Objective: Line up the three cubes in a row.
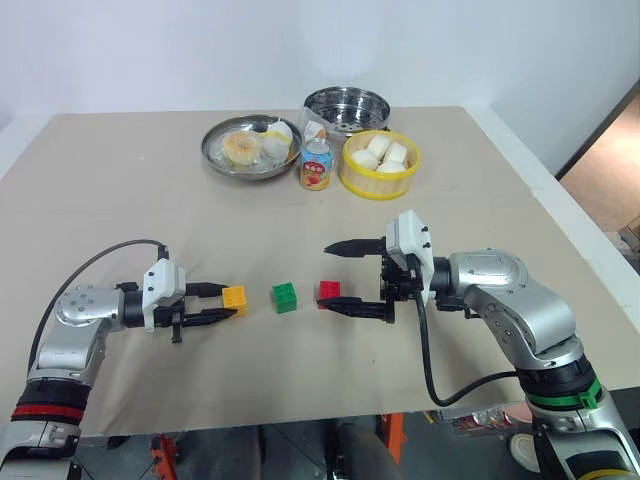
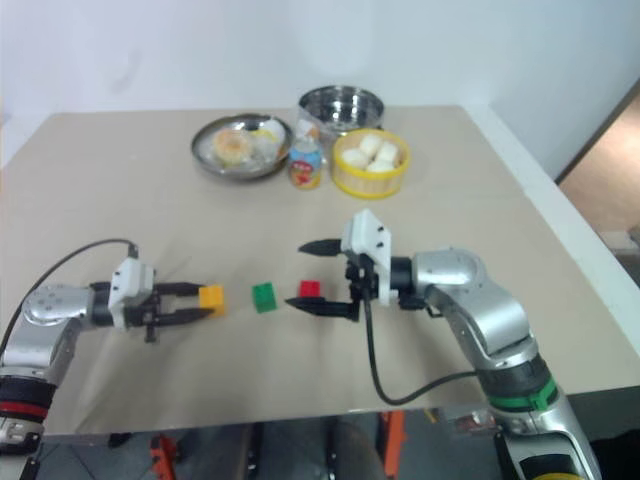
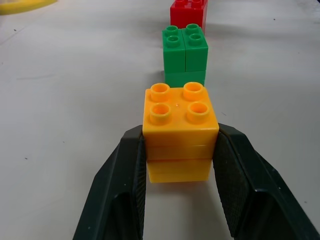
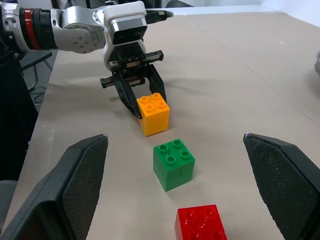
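Note:
Three studded cubes lie in a line across the near middle of the table: a yellow-orange cube [image 1: 234, 296] on the left, a green cube [image 1: 285, 297] in the middle and a red cube [image 1: 328, 291] on the right. My left gripper [image 1: 230, 301] is shut on the yellow-orange cube [image 3: 180, 125], one finger on each side, low at the table surface. The green cube [image 3: 184, 50] and the red cube [image 3: 188, 12] stand straight beyond it. My right gripper [image 1: 327, 277] is wide open, pointing left. One finger is behind the red cube [image 4: 200, 225] and one in front, neither touching it.
At the back of the table [image 1: 120, 200] stand a steel bowl [image 1: 243, 148] with food, a small printed can [image 1: 316, 165], a yellow basket [image 1: 380, 172] of white buns and a steel pot [image 1: 346, 108]. The table's front edge runs close under both arms.

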`<state>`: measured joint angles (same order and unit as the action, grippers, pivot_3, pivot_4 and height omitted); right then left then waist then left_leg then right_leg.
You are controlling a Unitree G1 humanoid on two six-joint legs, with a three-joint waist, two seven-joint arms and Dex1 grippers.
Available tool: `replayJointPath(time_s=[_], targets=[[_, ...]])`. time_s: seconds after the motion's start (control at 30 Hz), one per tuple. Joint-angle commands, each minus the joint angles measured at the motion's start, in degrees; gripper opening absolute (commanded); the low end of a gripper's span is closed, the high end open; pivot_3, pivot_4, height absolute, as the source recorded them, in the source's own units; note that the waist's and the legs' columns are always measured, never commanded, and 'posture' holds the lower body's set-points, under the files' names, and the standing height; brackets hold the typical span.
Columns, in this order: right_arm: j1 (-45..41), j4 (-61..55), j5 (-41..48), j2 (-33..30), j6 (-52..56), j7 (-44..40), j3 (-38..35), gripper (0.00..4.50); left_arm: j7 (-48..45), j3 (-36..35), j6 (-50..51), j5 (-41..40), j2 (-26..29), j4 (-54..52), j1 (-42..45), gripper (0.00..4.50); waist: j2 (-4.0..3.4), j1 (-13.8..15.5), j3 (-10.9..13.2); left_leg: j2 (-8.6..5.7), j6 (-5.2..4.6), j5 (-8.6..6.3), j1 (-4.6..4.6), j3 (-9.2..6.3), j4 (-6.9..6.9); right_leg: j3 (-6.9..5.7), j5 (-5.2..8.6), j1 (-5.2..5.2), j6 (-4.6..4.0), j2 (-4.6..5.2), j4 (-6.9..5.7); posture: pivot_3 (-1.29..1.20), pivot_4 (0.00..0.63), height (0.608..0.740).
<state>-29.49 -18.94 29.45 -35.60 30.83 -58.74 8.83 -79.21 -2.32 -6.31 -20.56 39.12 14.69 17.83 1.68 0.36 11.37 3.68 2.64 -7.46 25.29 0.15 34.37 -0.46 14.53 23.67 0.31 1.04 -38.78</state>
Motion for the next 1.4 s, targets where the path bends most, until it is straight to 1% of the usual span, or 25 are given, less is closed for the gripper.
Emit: replayJointPath(time_s=[0.03, 0.67, 0.73, 0.77, 0.8, 0.83, 0.93, 0.97, 1.1, 1.23, 1.3, 1.4], targets=[[0.04, -2.32, 1.04, -0.34, -0.29, -0.17, -1.66, 4.50, -0.09, 0.20, -1.13, 0.09, -0.14, -0.15, 1.26, 1.58, 0.00, 0.00, 0.00, 0.00, 0.00, 0.00, 0.00, 0.00, 0.00, 0.00, 0.00, 0.00, 0.00, 0.00, 0.00, 0.00, 0.150, 0.740], [0.49, -2.86, 1.07, -0.17, 0.20, 0.23, -1.49, 4.50, -0.78, 1.83, -0.62, 0.37, -0.16, 0.63, 1.77, 1.58, 0.00, -0.01, 0.00, 0.00, 0.00, 0.00, 0.00, 0.00, 0.01, 0.00, -0.02, -0.01, 0.03, 0.00, 0.00, 0.00, 0.150, 0.740], [0.50, -2.78, 1.02, -0.07, 0.06, 0.26, -1.47, 4.50, -0.53, 1.86, -0.44, 0.54, -0.17, 0.88, 2.18, 2.42, 0.00, 0.00, 0.00, 0.00, 0.00, 0.00, 0.00, 0.00, 0.01, 0.00, -0.02, -0.01, 0.03, 0.00, 0.00, 0.00, 0.150, 0.740], [0.51, -2.74, 1.02, -0.03, 0.02, 0.26, -1.47, 4.50, -0.43, 1.86, -0.48, 0.59, -0.18, 0.94, 2.34, 2.66, 0.00, 0.00, 0.00, 0.00, 0.00, 0.00, 0.00, 0.00, 0.01, 0.00, -0.02, -0.01, 0.03, 0.00, 0.00, 0.00, 0.150, 0.740], [0.52, -2.69, 1.02, 0.00, -0.02, 0.26, -1.46, 4.50, -0.38, 1.87, -0.50, 0.59, -0.14, 0.95, 2.46, 3.08, 0.00, 0.00, 0.00, 0.00, 0.00, 0.00, 0.00, 0.00, 0.01, 0.00, -0.02, -0.01, 0.03, -0.01, 0.00, 0.00, 0.150, 0.740], [0.54, -2.66, 1.02, 0.01, -0.05, 0.24, -1.45, 4.50, -0.35, 1.88, -0.55, 0.59, -0.08, 0.96, 2.54, 3.36, 0.00, 0.00, 0.00, 0.00, 0.00, 0.00, 0.00, 0.00, 0.01, 0.00, -0.02, -0.01, 0.03, -0.02, 0.00, 0.00, 0.150, 0.740], [0.54, -2.48, 0.98, 0.06, -0.15, 0.20, -1.47, 4.50, -0.34, 1.62, -0.20, 0.30, 0.41, 0.37, 2.75, 4.39, 0.00, 0.00, 0.00, 0.00, 0.00, 0.00, 0.00, 0.00, 0.01, 0.00, -0.02, -0.01, 0.04, -0.02, -0.01, 0.00, 0.150, 0.740], [0.54, -2.43, 1.00, 0.08, -0.16, 0.21, -1.50, 4.50, -0.32, 1.43, 0.04, 0.14, 0.65, 0.03, 2.79, 4.45, 0.00, 0.00, 0.00, 0.00, 0.00, 0.00, 0.00, 0.00, 0.01, 0.00, -0.02, -0.01, 0.04, -0.02, -0.01, 0.00, 0.150, 0.740], [0.76, -2.44, 1.84, 0.41, 0.31, 0.62, -2.26, 4.50, -0.72, 0.01, 2.82, -1.78, 2.78, -3.43, 1.89, 4.45, 0.00, -0.02, 0.00, 0.01, 0.00, 0.00, 0.00, -0.01, 0.01, 0.00, -0.03, 0.00, 0.04, -0.04, -0.01, 0.00, 0.150, 0.740], [0.69, -2.82, 4.89, 1.32, 2.85, 3.02, -4.76, 4.50, 0.99, -3.11, 12.17, -7.03, 5.84, -10.43, 0.33, 4.45, 0.00, -0.08, 0.00, 0.03, 0.00, 0.00, 0.00, 0.00, 0.00, 0.01, -0.02, 0.00, 0.04, -0.04, -0.02, 0.00, 0.150, 0.740], [0.71, -2.83, 5.51, 1.36, 3.59, 4.21, -5.76, 4.50, 3.63, -5.08, 19.24, -10.22, 7.08, -13.64, 0.27, 4.45, 0.00, -0.11, 0.00, 0.04, 0.00, 0.00, 0.01, -0.01, 0.01, 0.00, -0.02, 0.00, 0.04, -0.04, -0.01, 0.00, 0.150, 0.740], [0.64, -1.47, 3.18, 0.38, 2.66, 5.57, -6.22, 4.50, 9.66, -7.56, 25.41, -12.27, 6.54, -15.03, 2.07, 4.45, 0.00, -0.11, 0.00, 0.04, 0.00, 0.00, 0.00, -0.01, 0.02, 0.01, -0.02, -0.02, 0.04, -0.03, -0.02, 0.00, 0.150, 0.740]])
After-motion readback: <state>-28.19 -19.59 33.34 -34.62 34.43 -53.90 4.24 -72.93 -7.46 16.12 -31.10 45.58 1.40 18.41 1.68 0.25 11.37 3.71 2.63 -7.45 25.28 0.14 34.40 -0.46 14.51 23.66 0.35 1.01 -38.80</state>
